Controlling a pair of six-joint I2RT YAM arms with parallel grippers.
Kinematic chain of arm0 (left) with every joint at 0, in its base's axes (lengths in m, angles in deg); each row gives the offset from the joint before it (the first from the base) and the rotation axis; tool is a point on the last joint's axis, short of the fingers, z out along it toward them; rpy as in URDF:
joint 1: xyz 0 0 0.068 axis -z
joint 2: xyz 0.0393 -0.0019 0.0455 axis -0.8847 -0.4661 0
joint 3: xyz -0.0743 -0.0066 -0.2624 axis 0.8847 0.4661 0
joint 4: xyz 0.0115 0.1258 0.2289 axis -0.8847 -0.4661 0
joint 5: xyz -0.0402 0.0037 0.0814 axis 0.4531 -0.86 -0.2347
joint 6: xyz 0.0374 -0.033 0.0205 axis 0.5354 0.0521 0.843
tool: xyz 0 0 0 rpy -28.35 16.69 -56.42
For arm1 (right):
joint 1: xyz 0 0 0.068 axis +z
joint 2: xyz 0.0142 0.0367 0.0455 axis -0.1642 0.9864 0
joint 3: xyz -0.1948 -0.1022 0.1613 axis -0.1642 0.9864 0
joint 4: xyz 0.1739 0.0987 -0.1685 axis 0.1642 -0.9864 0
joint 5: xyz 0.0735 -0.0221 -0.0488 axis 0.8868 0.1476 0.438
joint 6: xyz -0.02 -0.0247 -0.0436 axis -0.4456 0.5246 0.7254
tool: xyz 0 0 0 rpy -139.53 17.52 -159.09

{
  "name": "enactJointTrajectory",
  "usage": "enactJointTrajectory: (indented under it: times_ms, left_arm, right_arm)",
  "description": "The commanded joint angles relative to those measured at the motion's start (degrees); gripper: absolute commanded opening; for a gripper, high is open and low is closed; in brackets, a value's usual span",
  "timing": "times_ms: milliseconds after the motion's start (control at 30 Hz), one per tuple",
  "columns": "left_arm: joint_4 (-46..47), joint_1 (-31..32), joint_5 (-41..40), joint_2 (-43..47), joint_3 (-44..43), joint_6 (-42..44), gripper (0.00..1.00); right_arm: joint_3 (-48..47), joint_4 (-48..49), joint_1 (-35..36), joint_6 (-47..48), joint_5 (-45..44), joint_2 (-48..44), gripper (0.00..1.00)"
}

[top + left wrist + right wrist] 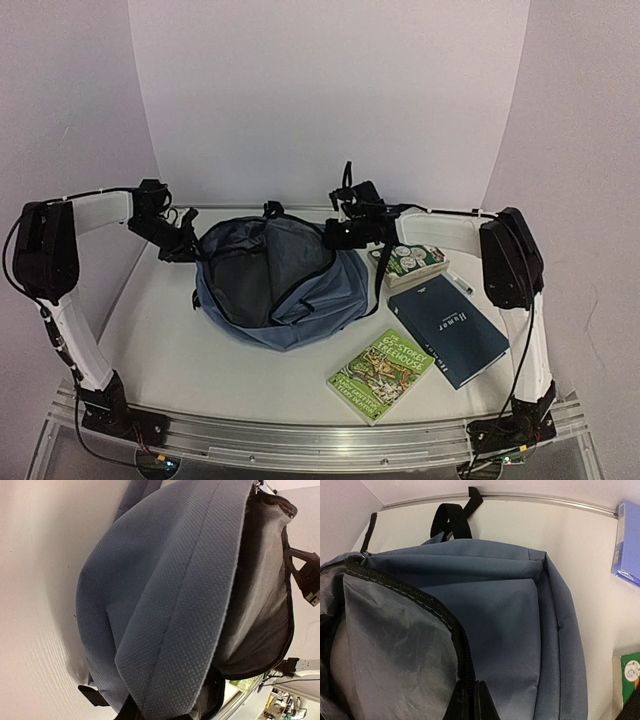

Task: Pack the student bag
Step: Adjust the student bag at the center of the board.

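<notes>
The student bag (300, 300) is slate blue and lies mid-table with its mouth open, dark lining showing. My left gripper (188, 245) is at the bag's left rim. In the left wrist view a fold of the bag's blue fabric (185, 595) runs down between its dark fingers (127, 711), and the left gripper (160, 715) is shut on it. My right gripper (342, 234) is at the bag's right rim. In the right wrist view the right gripper (472, 706) is shut on the black zipper edge (451, 625) of the bag (505, 620).
Right of the bag lie a green picture book (381, 374), a dark blue book (447, 330), a small white-and-green book (415, 262) and a pen (460, 283). White walls close the back and sides. A metal rail (320, 440) runs along the near edge.
</notes>
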Motion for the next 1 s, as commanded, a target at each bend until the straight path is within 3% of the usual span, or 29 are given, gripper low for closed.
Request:
enactJointTrajectory:
  times_ms: [0, 167, 333, 667, 967]
  left_arm:
    - [7.2, -0.2, -1.0, -0.1, 0.1, -5.2, 0.15]
    - [10.0, -0.2, -2.4, 2.0, 3.5, -8.7, 0.51]
    - [13.1, -0.2, -3.7, 7.3, 10.2, -13.1, 0.79]
    - [15.0, 3.3, -4.2, 17.8, 21.5, -19.3, 0.91]
    - [18.1, 5.4, -6.7, 23.3, 30.4, -25.1, 0.92]
  right_arm:
    - [-2.6, 6.0, 0.0, -2.4, 1.0, 2.3, 0.16]
    - [0.8, 5.9, 0.0, -4.5, 0.7, -2.6, 0.55]
    - [8.4, 5.8, 0.9, -8.3, 1.3, -8.8, 0.73]
    - [15.3, 5.1, 10.0, -14.9, -2.5, -14.6, 0.87]
    - [19.5, 2.6, 14.3, -25.3, -11.6, -15.1, 0.83]
